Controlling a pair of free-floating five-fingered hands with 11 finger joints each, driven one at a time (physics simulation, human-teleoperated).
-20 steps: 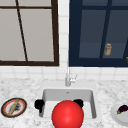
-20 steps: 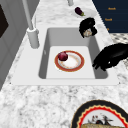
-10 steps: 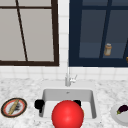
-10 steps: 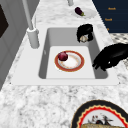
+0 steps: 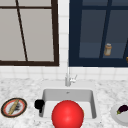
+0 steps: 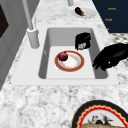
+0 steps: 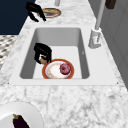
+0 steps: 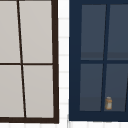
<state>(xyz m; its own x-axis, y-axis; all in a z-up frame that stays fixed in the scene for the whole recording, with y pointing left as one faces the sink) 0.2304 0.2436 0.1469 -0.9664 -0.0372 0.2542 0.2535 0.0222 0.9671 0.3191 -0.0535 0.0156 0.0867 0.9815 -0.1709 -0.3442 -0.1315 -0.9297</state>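
A red-rimmed white plate [image 6: 73, 65] lies on the sink floor with a dark red round fruit [image 6: 62, 56] on it; the right side view shows the same plate [image 7: 51, 72] and fruit [image 7: 65, 68]. My right hand [image 6: 82, 40] is down in the basin just beside the plate's rim, its fingers curled round a small tan thing [image 6: 81, 46]; it also shows in the right side view [image 7: 42, 51]. My left hand [image 5: 39, 103] hovers over the sink's left front edge, fingers hanging relaxed [image 6: 110, 56] [image 7: 35, 10]. A large red ball [image 5: 67, 115] covers the basin's front in the front view.
The faucet [image 5: 68, 78] stands behind the basin. On the left counter is a dark-rimmed plate [image 5: 22, 101] with a tan stick-shaped item. A white plate [image 7: 30, 110] with an eggplant [image 7: 19, 121] sits on the right counter. A small bottle [image 8: 108, 103] stands behind the dark window.
The right hand in the basin has drifted a little closer to the plate. The left hand has stayed where it was.
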